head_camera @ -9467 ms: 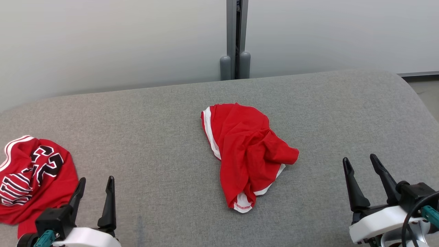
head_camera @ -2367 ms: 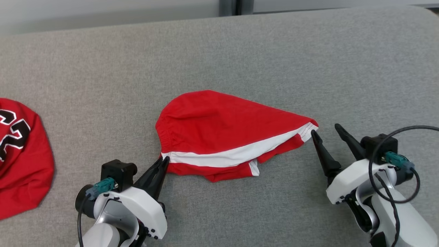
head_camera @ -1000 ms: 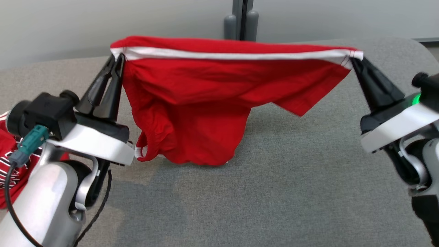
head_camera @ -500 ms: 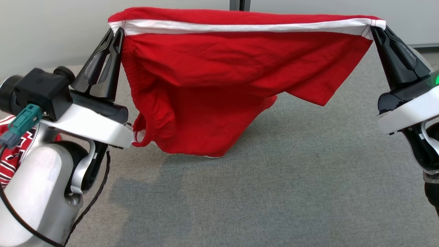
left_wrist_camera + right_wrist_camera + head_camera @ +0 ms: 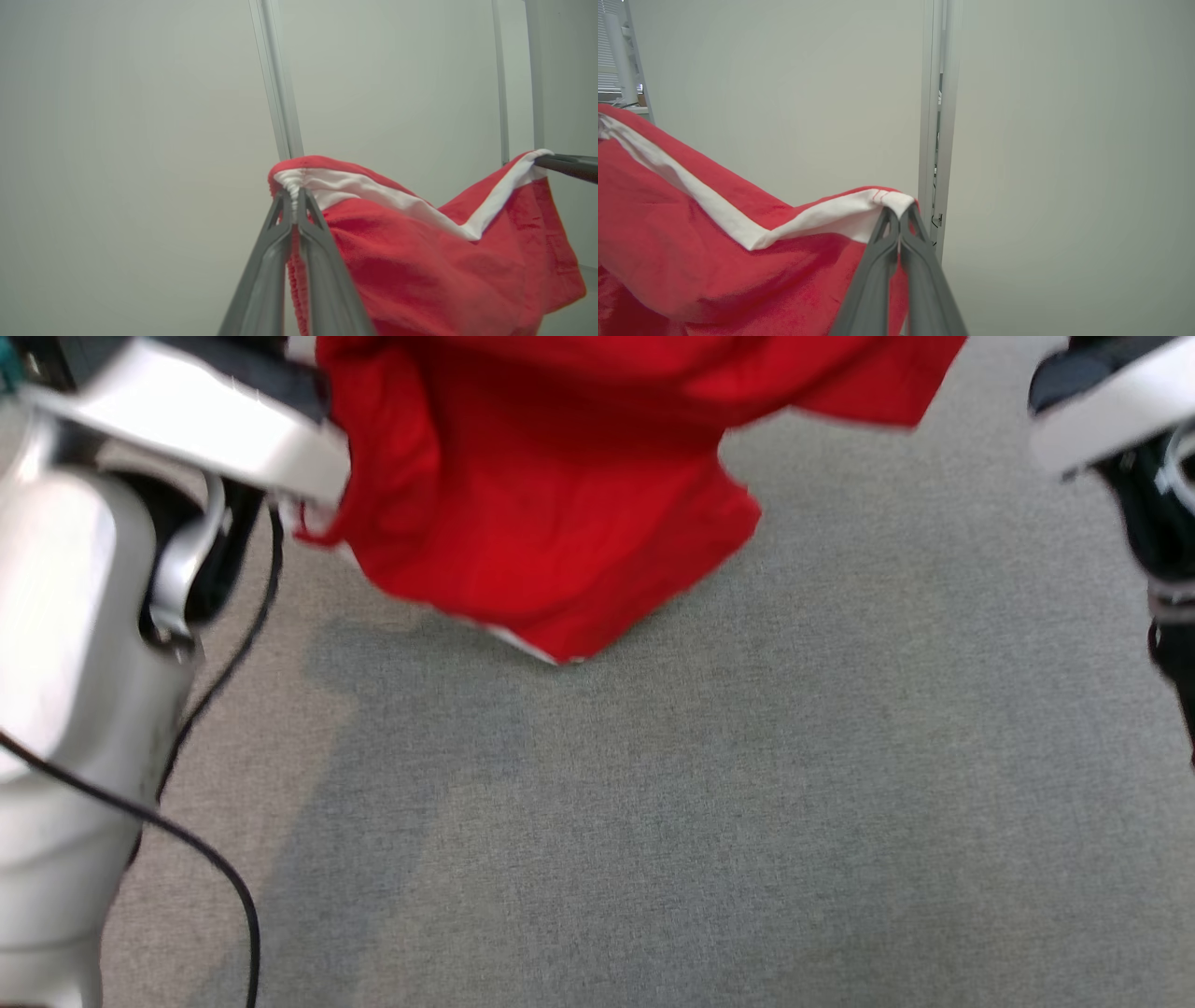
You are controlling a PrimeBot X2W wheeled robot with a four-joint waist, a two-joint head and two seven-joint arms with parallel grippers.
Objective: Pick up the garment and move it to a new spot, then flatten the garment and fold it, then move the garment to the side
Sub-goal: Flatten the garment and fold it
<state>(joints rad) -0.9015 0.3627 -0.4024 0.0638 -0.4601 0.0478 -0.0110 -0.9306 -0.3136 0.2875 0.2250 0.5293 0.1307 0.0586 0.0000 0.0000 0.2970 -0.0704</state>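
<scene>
Red garment (image 5: pixel 541 495) hanging in the air at 12 o'clock in the head view, lowest corner near the grey surface (image 5: pixel 747 803), left gripper (image 5: pixel 293 193) pinched tight on one end of its white band (image 5: pixel 373 191), right gripper (image 5: pixel 899 212) pinched tight on the other end

Glossy silver-white forearm (image 5: pixel 56 663), white wrist shell (image 5: pixel 196 425), loose black cable (image 5: pixel 140 812), tapering dark-grey claw fingers (image 5: pixel 266 270).

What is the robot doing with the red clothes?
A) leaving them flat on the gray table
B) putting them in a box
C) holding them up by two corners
C: the left end effector and right end effector are shut on the ends of its white band, and the red garment hangs between them.
</scene>
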